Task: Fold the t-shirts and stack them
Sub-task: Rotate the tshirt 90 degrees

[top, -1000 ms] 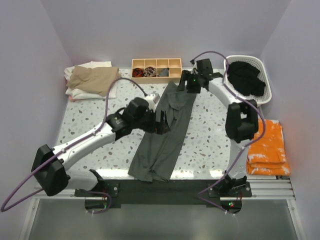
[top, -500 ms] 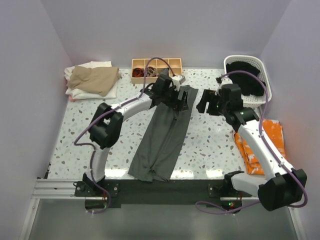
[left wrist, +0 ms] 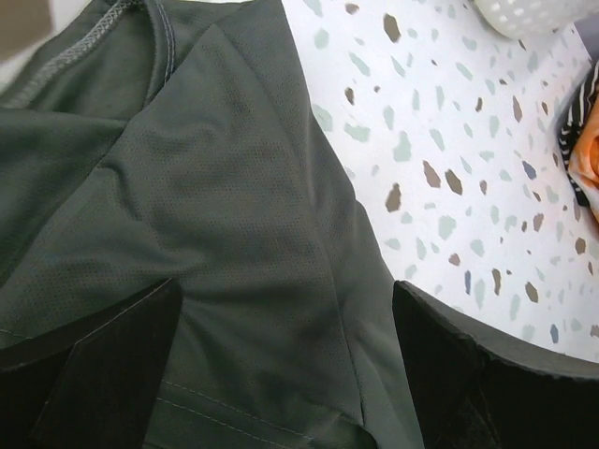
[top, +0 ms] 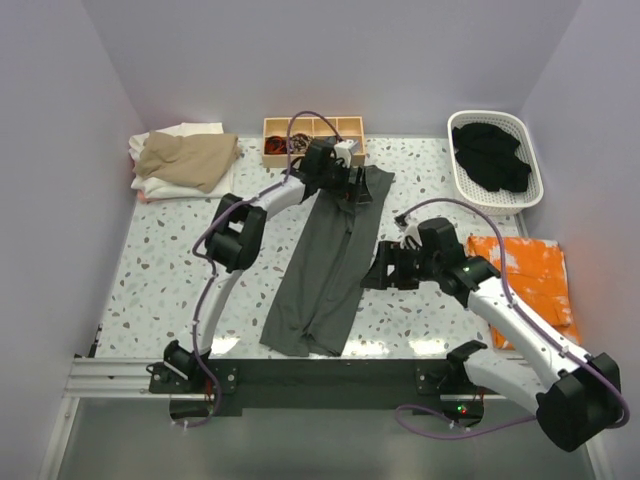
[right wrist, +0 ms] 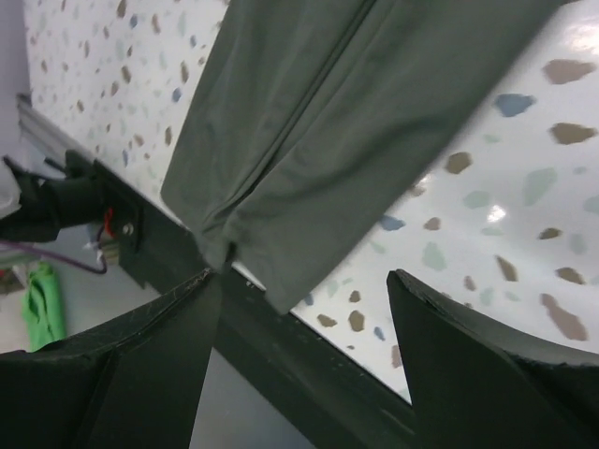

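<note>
At the far left corner of the worktop (top: 170, 260) a tan t-shirt (top: 185, 158) lies folded on a white t-shirt (top: 155, 186); along the far edge, right of them, stands a wooden tray (top: 312, 120) of small compartments.

The grey t-shirt (top: 330, 265) is in the middle of the worktop, folded lengthwise into a narrow strip; its long axis runs from the far edge, just beside the tray, to the near edge, slanting a little leftward as it comes near; the collar end is far, the hem end near.

The left gripper (top: 352, 185) hangs over the collar end; in its wrist view its fingers (left wrist: 103, 365) stand as wide as they go on either side of the cloth, clasping nothing.

The right gripper (top: 385, 268) is just beside the strip's right long edge, about halfway down; its fingers (right wrist: 468, 374) are spread apart with nothing between them, and its wrist view looks along the cloth to the hem at the near edge.

So the shirt lies under the left gripper and to the left of the right one; a crosswise fold would seem to come next, and for that the left arm is nearer the collar, the right arm nearer the hem.

At the far right corner a white basket (top: 497, 206) holds a black t-shirt (top: 490, 158); an orange cloth (top: 535, 285) lies by the right edge.
</note>
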You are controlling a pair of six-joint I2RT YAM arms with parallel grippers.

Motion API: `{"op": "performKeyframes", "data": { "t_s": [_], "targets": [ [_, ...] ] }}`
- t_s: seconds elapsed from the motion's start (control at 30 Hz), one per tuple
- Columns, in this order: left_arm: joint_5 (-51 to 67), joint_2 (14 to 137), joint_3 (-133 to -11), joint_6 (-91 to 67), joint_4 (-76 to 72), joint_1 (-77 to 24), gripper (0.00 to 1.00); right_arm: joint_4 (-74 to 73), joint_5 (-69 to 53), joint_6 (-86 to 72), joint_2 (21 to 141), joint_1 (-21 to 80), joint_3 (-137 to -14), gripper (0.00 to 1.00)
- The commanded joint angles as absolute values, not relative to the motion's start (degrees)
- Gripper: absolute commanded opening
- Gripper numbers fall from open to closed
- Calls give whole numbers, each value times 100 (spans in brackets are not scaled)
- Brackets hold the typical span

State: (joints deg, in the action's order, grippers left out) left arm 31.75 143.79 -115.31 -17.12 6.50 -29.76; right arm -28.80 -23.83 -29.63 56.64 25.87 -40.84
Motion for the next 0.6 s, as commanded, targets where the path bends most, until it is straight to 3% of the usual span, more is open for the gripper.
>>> {"op": "performKeyframes", "data": {
  "t_s": [0.0, 0.2, 0.57],
  "targets": [
    [3200, 14695, -11892, -1705, 369, -2743, 100, -2093, -2901, -3331, 6010, 3336, -4052, 76],
    [3226, 14546, -11549, -1723, 334, -2400, 100, -1654, -2286, -3428, 7118, 4656, -4324, 77],
    [3304, 14159, -11153, -1652, 220, -2329, 100, -906, -1820, -3700, 8173, 5265, -3982, 77]
  ]
}}
